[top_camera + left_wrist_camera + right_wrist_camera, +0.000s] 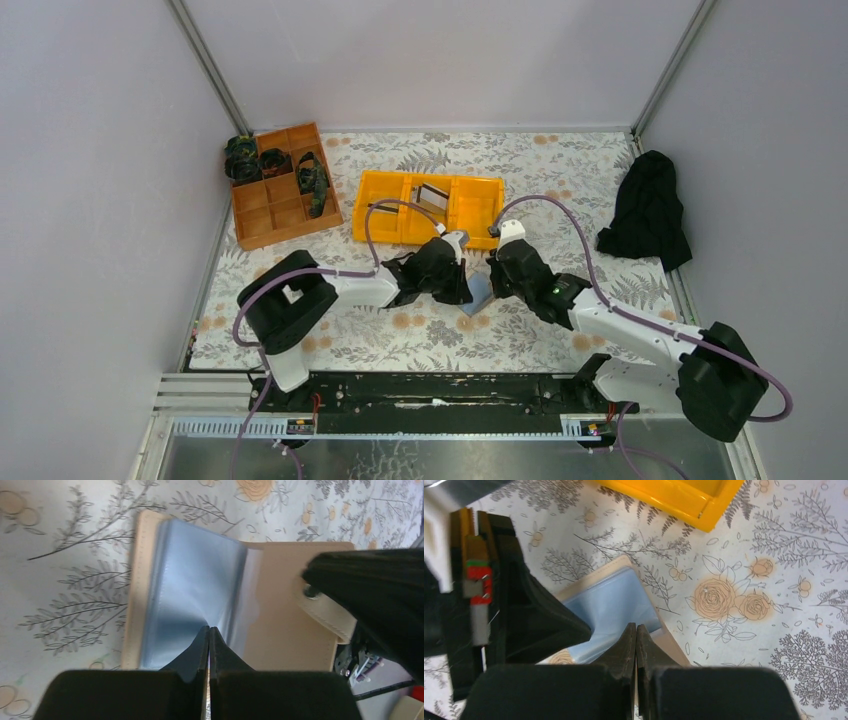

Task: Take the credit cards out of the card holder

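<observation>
The card holder lies open on the flowered cloth between my two arms, tan cover down and pale blue sleeves facing up. My left gripper is shut, its tips pinching a puckered blue sleeve at the near edge. My right gripper is shut too, hovering over the holder where the blue sleeve meets the tan cover. In the left wrist view its black body covers the snap strap. No credit cards show inside the holder. One flat greyish card lies in the yellow bin's middle compartment.
The yellow three-compartment bin stands just beyond the grippers, its corner close to the holder. An orange-brown divided tray with dark bundles sits at the back left. A black cloth lies at the right wall.
</observation>
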Motion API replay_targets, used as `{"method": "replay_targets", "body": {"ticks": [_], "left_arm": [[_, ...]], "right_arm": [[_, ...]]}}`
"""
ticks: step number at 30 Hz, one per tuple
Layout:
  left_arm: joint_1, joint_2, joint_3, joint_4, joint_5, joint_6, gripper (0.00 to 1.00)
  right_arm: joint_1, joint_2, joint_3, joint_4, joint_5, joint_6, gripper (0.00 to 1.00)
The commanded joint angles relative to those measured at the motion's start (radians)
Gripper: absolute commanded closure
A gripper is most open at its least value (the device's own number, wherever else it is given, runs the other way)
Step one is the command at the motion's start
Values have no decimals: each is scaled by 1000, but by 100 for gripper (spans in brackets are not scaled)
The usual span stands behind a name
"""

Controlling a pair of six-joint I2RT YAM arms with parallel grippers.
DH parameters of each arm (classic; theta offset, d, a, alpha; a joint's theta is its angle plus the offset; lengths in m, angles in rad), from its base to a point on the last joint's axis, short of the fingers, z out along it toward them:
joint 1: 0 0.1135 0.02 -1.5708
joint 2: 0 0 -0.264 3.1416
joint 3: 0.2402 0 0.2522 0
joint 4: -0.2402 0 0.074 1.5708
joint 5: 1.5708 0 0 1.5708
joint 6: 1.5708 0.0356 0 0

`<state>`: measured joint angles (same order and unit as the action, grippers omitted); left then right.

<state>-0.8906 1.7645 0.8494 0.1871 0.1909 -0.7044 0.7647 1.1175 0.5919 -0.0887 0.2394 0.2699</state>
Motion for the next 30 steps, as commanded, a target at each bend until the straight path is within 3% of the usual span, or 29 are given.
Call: {"method": "replay_targets", "body": {"ticks": [1, 9, 24, 25, 26, 28, 30], "left_arm": [[-27, 17, 44, 78, 42, -4, 100], [-32, 95, 54, 112, 76, -30, 100], [-30, 100, 59, 82, 17, -28, 100], [-30, 101, 59, 80, 13, -30, 100], [-28, 100, 57, 80, 8, -31, 100], [-27, 99, 49, 86, 1, -39, 100], [-23, 91, 36, 100, -7, -43, 100]], "right_arm": [[-10, 39, 42, -13, 99, 41, 100], [-13, 94, 59, -73, 110, 70, 100], [-16, 229, 42, -64, -5, 127, 100], [-17, 231, 42, -61, -5, 124, 94], [-18, 233, 42, -61, -5, 123, 82], [-19, 238, 48, -63, 6, 121, 49], [-19, 235, 53, -63, 17, 122, 30]]}}
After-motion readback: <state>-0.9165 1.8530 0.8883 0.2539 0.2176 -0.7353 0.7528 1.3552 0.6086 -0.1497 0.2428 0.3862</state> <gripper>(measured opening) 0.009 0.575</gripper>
